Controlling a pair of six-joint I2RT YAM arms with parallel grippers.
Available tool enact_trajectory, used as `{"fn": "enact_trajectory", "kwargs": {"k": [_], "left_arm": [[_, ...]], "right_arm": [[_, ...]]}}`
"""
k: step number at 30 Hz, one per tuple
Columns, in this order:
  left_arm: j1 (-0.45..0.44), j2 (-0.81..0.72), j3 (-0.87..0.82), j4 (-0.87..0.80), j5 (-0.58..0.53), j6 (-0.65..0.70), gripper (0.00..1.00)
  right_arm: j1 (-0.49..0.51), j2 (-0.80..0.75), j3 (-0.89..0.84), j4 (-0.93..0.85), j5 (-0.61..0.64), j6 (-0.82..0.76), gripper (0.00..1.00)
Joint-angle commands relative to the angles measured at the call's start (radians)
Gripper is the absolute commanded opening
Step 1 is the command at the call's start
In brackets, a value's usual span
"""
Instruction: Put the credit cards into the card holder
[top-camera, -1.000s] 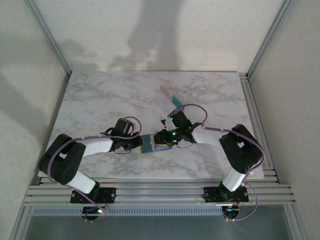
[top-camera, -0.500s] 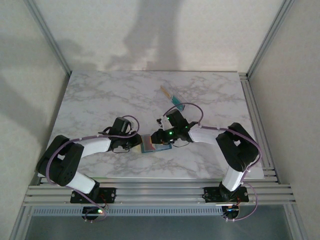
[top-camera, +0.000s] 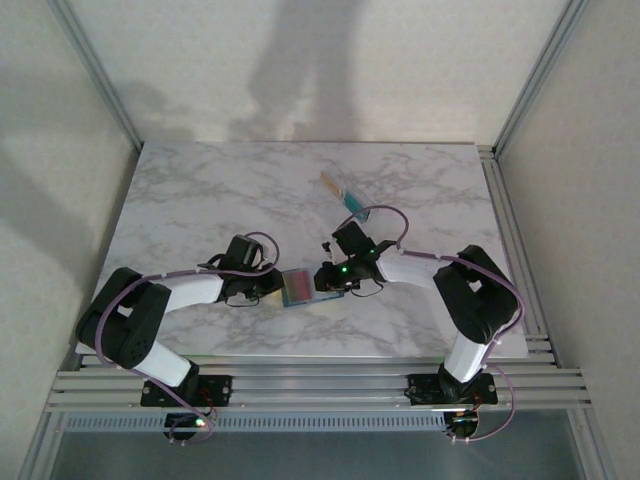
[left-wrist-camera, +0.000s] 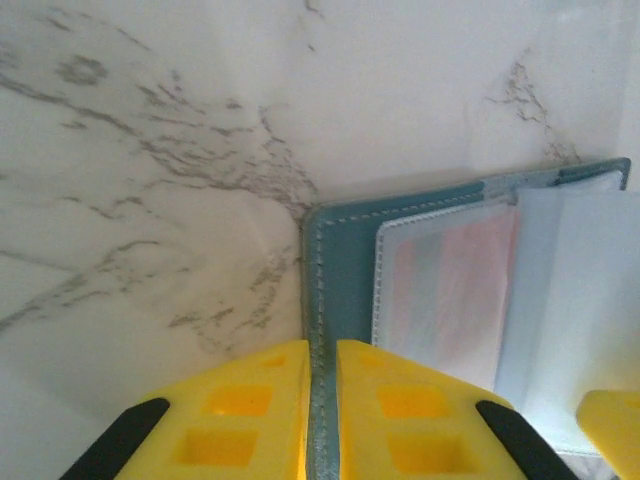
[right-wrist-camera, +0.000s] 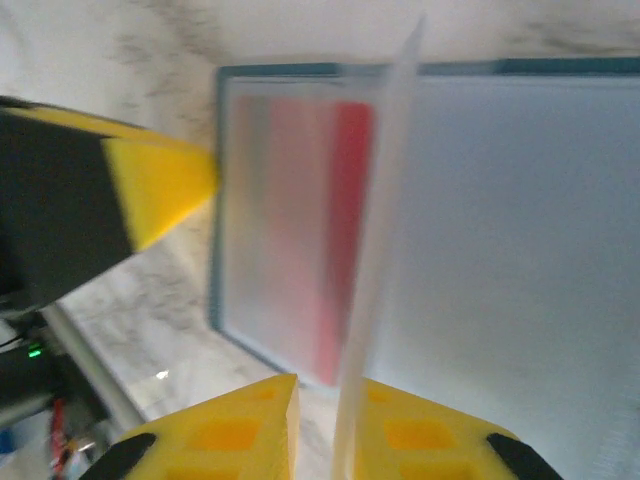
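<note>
A small teal folding wallet (top-camera: 298, 288) lies open on the marble between the arms. My left gripper (left-wrist-camera: 322, 345) is shut on its stitched teal edge (left-wrist-camera: 318, 260). A red credit card (right-wrist-camera: 345, 220) sits behind a cloudy sleeve inside it and looks pink in the left wrist view (left-wrist-camera: 455, 290). My right gripper (right-wrist-camera: 325, 385) stands open with a narrow gap. A clear sleeve page (right-wrist-camera: 385, 200) stands upright in that gap, against one finger. The card holder (top-camera: 342, 194), long and narrow, lies farther back with orange and teal showing in it.
The left arm's yellow and black finger (right-wrist-camera: 150, 185) reaches in at the wallet's left side. A yellow fingertip (left-wrist-camera: 610, 425) of the right gripper shows at the wallet's right side. Bare marble (top-camera: 200, 200) spreads to the left and back. Frame rails run along the table's edges.
My right gripper's jaws have narrowed around the clear sleeve page. It has raised the page, so the wallet now shows a pale pink inside. The left gripper has barely moved.
</note>
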Motion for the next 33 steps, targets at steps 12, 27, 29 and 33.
{"fn": "enact_trajectory", "kwargs": {"k": [12, 27, 29, 33], "left_arm": [[0.012, -0.122, 0.107, -0.183, -0.181, 0.046, 0.19], [0.031, -0.264, 0.182, -0.301, -0.320, 0.067, 0.51], [0.032, -0.280, 0.159, -0.286, -0.320, 0.066, 0.53], [0.037, -0.279, 0.161, -0.308, -0.317, 0.072, 0.54]], "right_arm": [[-0.006, -0.124, 0.106, -0.323, 0.417, -0.095, 0.47], [-0.355, 0.007, 0.516, -0.378, 0.255, -0.329, 0.66], [-0.400, 0.053, 0.562, -0.376, 0.210, -0.341, 0.65], [-0.470, 0.145, 0.635, -0.384, 0.092, -0.359, 0.53]]}}
